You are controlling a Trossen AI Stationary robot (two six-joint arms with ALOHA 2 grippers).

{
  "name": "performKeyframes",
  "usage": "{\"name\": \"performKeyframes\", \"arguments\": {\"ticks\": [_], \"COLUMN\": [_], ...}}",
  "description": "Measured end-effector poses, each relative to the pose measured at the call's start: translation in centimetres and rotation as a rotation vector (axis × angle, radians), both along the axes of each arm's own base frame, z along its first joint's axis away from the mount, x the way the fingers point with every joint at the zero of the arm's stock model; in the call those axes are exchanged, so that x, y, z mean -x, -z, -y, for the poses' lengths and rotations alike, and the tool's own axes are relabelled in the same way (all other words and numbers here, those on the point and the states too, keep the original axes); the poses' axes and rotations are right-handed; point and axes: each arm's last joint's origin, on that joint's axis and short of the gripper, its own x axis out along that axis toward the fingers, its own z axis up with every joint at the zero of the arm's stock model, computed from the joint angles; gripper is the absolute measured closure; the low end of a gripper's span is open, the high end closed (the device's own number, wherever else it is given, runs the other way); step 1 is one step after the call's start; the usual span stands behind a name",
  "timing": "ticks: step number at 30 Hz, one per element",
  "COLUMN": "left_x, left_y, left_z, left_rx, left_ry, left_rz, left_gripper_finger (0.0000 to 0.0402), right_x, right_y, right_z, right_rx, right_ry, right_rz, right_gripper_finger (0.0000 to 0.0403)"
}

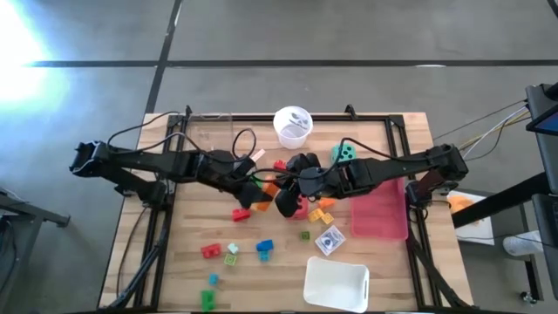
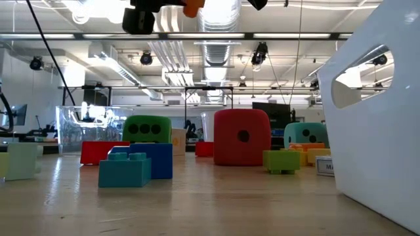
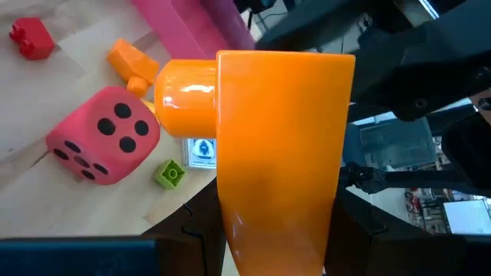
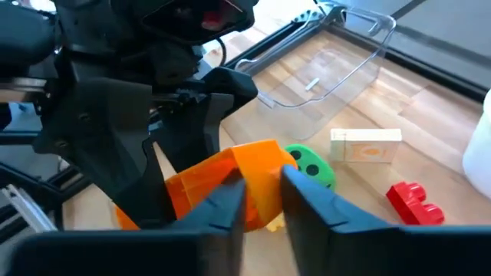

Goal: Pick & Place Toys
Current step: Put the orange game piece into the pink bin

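An orange brick [image 3: 276, 153] hangs above the middle of the table, and my left gripper is shut on it while my right gripper is still closing. My left gripper [image 1: 260, 187] comes from the table's left and my right gripper [image 4: 263, 207] from the right, and they meet over the toys. A red die [image 3: 103, 138] and a small green brick [image 3: 170, 174] lie on the table below. A green die [image 4: 311, 165] sits just behind the orange brick in the right wrist view. More bricks, among them a red brick [image 1: 241, 213] and a blue brick [image 1: 264, 249], lie toward the near edge. My left gripper pinches the orange brick between its two fingers [image 4: 138, 180], which lie on its two broad sides [image 3: 230, 230]. The fingers slant down from the table's left. The brick is lifted clear of the table and sticks out past the fingertips. My right gripper is closing on the free end of the orange brick [image 4: 261, 192] with its two fingertips [image 4: 230, 207]. It comes slanting down from the table's right, opposite the other gripper. The brick stays clear of the table.
A white cup [image 1: 293, 125] and a clear container [image 1: 209, 131] stand at the far edge. A teal die [image 1: 343, 154] lies by the right arm, and a pink tray [image 1: 379, 214] under it. A white tray [image 1: 336, 283] stands at the near edge, with a small card [image 1: 329, 242] beside it.
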Motion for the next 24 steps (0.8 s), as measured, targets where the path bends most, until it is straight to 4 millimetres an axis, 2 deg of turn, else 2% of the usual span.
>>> {"name": "performKeyframes", "arguments": {"ticks": [1,4,10,14,20,24], "left_x": [0.0,0.01,0.0,-0.01,0.02,0.13], "left_y": [0.02,0.04,-0.13,-0.13,-0.06,0.15], "left_z": [-0.01,-0.04,-0.13,-0.17,-0.28,-0.31], "left_rx": [0.013,0.025,0.02,0.015,0.011,0.013], "left_ry": [-0.007,-0.013,-0.003,-0.007,-0.008,-0.01], "left_rz": [-0.004,-0.009,0.006,0.007,-0.001,-0.027], "left_gripper_finger": [0.0252,0.0244,0.0112,0.0052,0.001,0.0006], "right_x": [0.01,0.0,0.0,0.05,0.41,0.96], "right_y": [0.01,0.04,0.37,0.4,0.29,-0.1], "right_z": [0.01,0.0,0.06,0.05,0.13,0.22], "right_rx": [0.007,0.009,0.005,0.005,0.002,0.001], "right_ry": [-0.002,-0.007,-0.004,-0.005,-0.002,-0.001], "right_rz": [-0.004,-0.006,-0.029,-0.034,-0.051,-0.061], "right_gripper_finger": [0.0376,0.0382,0.0394,0.0395,0.0395,0.0395]}}
